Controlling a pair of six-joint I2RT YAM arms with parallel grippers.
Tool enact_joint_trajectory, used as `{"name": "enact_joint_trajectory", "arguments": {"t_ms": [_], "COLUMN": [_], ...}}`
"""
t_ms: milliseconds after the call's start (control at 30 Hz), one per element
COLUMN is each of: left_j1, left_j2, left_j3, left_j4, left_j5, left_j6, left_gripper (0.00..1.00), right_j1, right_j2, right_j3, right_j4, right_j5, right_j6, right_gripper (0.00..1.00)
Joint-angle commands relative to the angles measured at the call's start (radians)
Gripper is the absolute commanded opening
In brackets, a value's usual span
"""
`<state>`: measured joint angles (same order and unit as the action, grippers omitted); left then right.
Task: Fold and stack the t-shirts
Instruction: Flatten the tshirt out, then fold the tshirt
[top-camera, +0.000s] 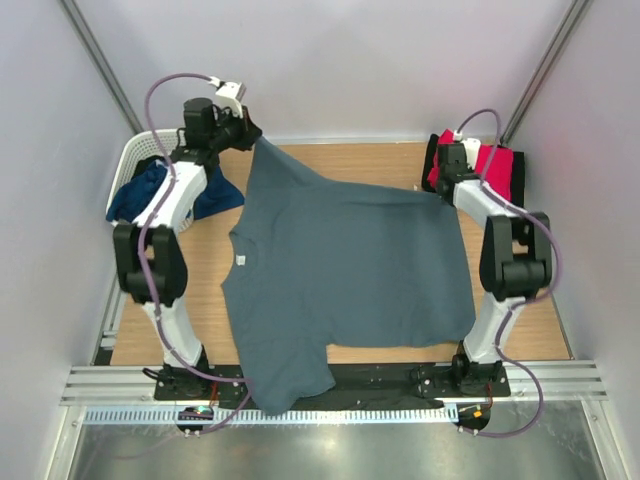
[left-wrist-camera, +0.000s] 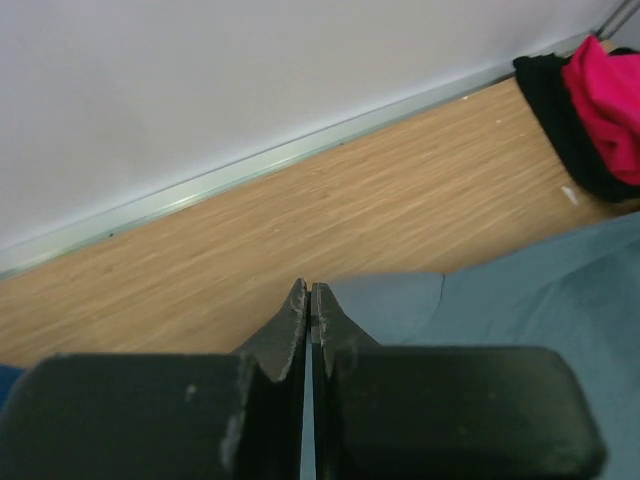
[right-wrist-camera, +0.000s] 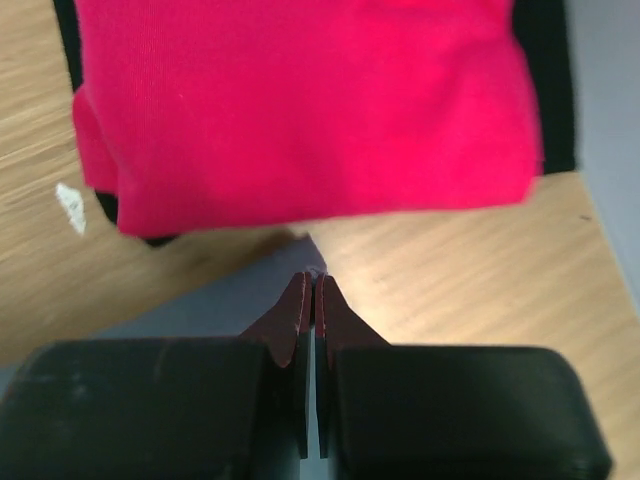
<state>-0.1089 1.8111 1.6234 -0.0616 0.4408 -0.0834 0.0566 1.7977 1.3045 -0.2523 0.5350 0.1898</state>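
- We see the red t-shirt (top-camera: 497, 163) folded on top of the black t-shirt (top-camera: 524, 175) in the far right corner of the table (top-camera: 350, 160), just beyond the right gripper (top-camera: 441, 190).
- The white lattice basket (top-camera: 135, 150) stands in the far left corner. The navy blue t-shirt (top-camera: 135, 195) spills over its rim onto the wood, partly hidden by the left arm (top-camera: 165, 215).
- The slate grey-blue t-shirt (top-camera: 350, 270) lies spread across the middle of the table, with its collar to the left and one sleeve hanging over the near edge.
- The left gripper (top-camera: 252, 138) is pinched tight on the far sleeve, which rises to it.
- The right gripper is clamped on the far hem corner, close beside the red and black pile.
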Motion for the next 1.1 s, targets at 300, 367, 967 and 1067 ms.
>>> {"name": "enact_joint_trajectory", "arguments": {"t_ms": [300, 367, 967, 1067], "left_j1": [0.011, 0.017, 0.051, 0.051], "left_j2": [0.424, 0.439, 0.243, 0.220], "left_j3": [0.365, 0.369, 0.230, 0.207], "left_j4": [0.118, 0.138, 0.131, 0.137], "left_j5": [0.047, 0.047, 0.167, 0.161], "left_j6": [0.079, 0.068, 0.106, 0.106], "left_gripper": [0.00, 0.00, 0.00, 0.00], "right_j1": [-0.008, -0.009, -0.023, -0.023], "right_j2": [0.371, 0.374, 0.197, 0.155], "right_j3": [0.345, 0.349, 0.305, 0.277], "right_j4": [0.162, 0.174, 0.107, 0.099], "right_j5": [0.037, 0.031, -0.041, -0.040], "right_j6": [0.011, 0.016, 0.077, 0.080], "right_gripper": [0.01, 0.01, 0.01, 0.01]}}
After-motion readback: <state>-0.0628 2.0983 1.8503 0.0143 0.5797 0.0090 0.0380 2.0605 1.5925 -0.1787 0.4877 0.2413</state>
